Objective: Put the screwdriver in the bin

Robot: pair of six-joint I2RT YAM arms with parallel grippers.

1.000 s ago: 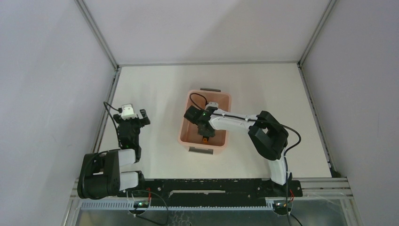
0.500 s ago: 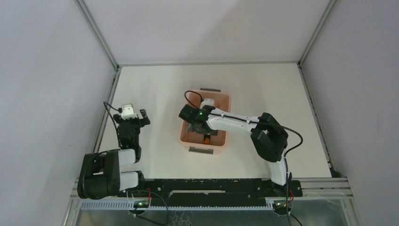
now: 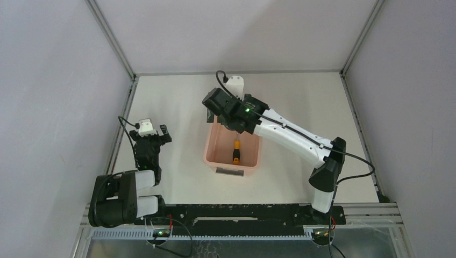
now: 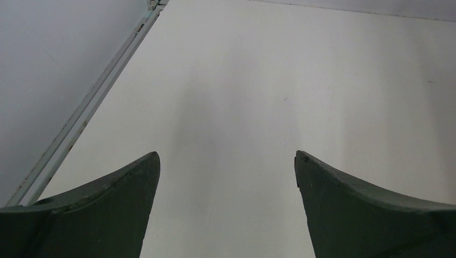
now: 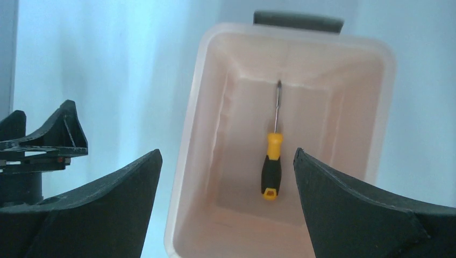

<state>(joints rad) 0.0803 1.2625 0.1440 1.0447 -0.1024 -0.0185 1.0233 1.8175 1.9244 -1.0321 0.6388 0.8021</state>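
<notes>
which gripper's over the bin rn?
The right gripper: open, above the bin, where the screwdriver lies. The left gripper, also open, has only table below it.

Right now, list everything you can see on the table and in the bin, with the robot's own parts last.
bin: one, pale pink, middle of the table, upright.
screwdriver: one, yellow-and-black with a metal shaft, lying flat on the bin's floor.
bin handle: two seen, grey, one on each short end.
table: one, white, under everything.
left gripper: one, dark, open and empty, over bare table on the left.
right gripper: one, dark, open and empty, raised above the bin's far end.
</notes>
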